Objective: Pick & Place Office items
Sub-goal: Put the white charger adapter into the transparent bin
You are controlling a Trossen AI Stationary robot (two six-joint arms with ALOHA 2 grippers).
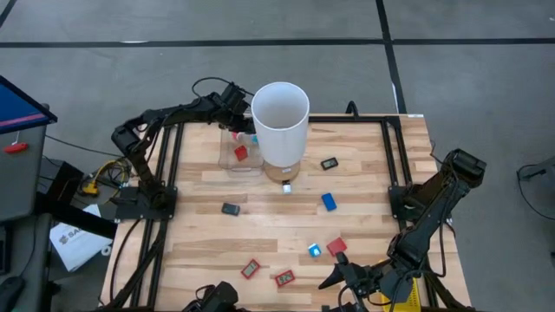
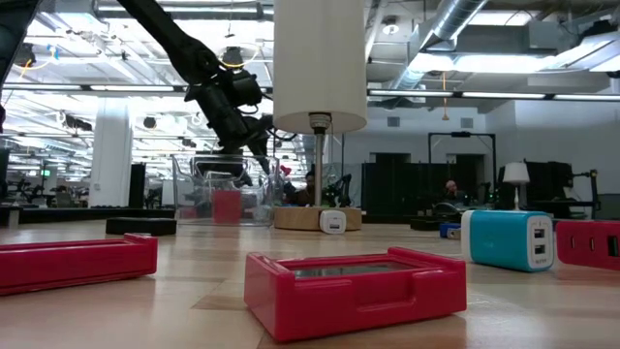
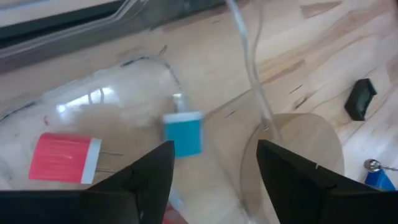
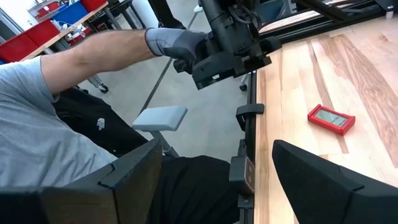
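My left gripper [image 1: 238, 114] hangs open over a clear plastic container [image 1: 240, 154] at the far left, beside the tall white cylinder [image 1: 280, 121]. Below its fingers in the left wrist view, a small blue plug-like piece [image 3: 183, 134] shows blurred inside the container, clear of both fingers. A red piece [image 3: 64, 158] lies on the container's floor. More office items lie loose on the table: black pieces [image 1: 329, 163] [image 1: 231, 208], blue ones [image 1: 329, 201] [image 1: 314, 250], red ones [image 1: 336, 246] [image 1: 251, 269] [image 1: 284, 278]. My right gripper [image 1: 340, 277] waits open at the table's near edge.
The cylinder stands on a round wooden base [image 3: 298, 149] right next to the container. A black frame [image 1: 390, 165] borders the table. Beyond the near edge a person's gloved hand [image 4: 171, 43] grips a dark handle; a red flat piece [image 4: 331, 119] lies nearby.
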